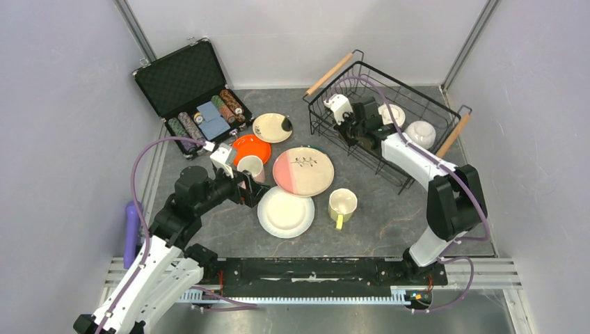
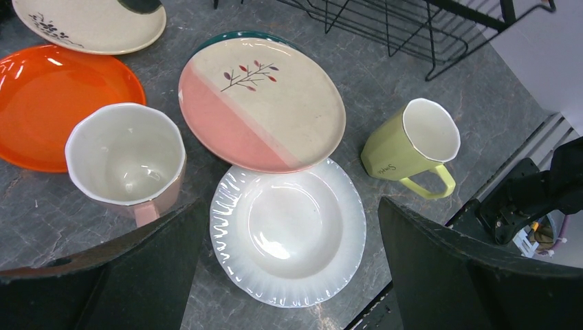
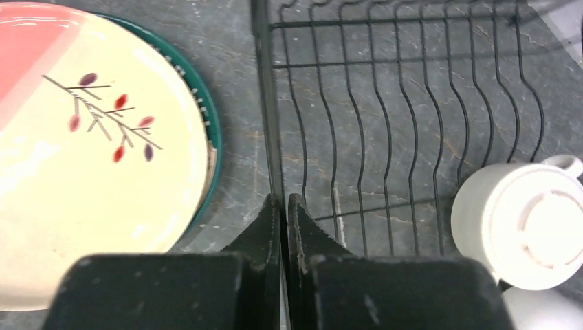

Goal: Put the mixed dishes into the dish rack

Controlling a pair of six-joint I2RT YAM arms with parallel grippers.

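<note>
Two tools | left tool (image 2: pixel 285 234): jaws spread wide, empty, above white plate (image 2: pixel 289 275) beside pink mug (image 2: pixel 127 158) on tabletop (image 2: pixel 41 206) | right tool (image 3: pixel 283 203): tips pressed together at dish rack (image 1: pixel 407 78) edge wire, pinch unclear | rack holds upturned white mug (image 3: pixel 522 227), white bowl (image 1: pixel 421 132) | pink-cream plate (image 2: pixel 261 103), yellow-green mug (image 2: pixel 412 144) outside.

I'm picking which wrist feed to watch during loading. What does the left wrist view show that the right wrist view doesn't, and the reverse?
Only the left wrist view: the orange plate, pink mug, white plate, yellow-green mug, and the wide-open left claw.
Only the right wrist view: an upturned white mug inside the dish rack, and the shut right claw.
Both: the pink-cream plate lying on a teal-rimmed plate, and part of the dish rack.
</note>
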